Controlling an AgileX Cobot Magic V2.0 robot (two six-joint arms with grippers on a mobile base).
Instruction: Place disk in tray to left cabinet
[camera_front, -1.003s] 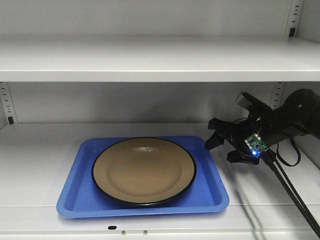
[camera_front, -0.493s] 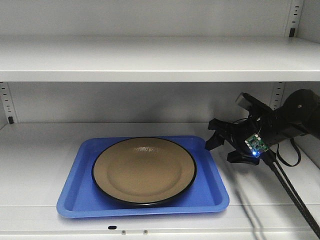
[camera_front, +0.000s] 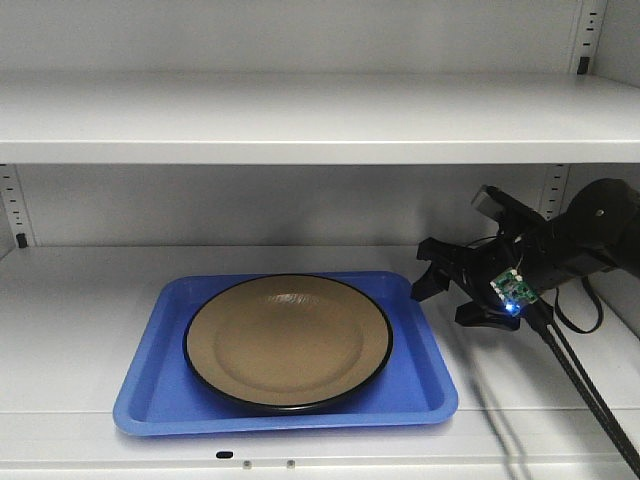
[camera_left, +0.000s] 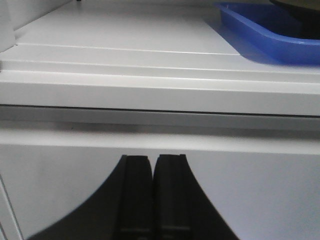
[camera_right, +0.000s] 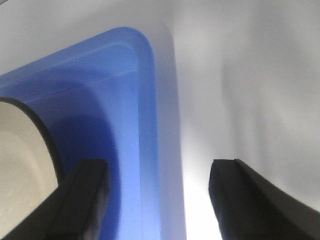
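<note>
So you've got the glossy tan round disk with the thin black rim (camera_front: 288, 340) sitting flat inside the blue plastic rectangular tray (camera_front: 425, 385), and that tray rests on a wide shelf of the white metal cabinet (camera_front: 300, 120). Your right end effector (camera_front: 450, 295) hangs just beside the tray's far right corner, fingers spread, gripping nothing. Your left end effector (camera_left: 152, 192) is below the shelf's front edge, fingers pressed together and empty.

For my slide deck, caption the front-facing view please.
Disk resting in blue tray on cabinet shelf; right gripper open beside tray's right rim.
</note>
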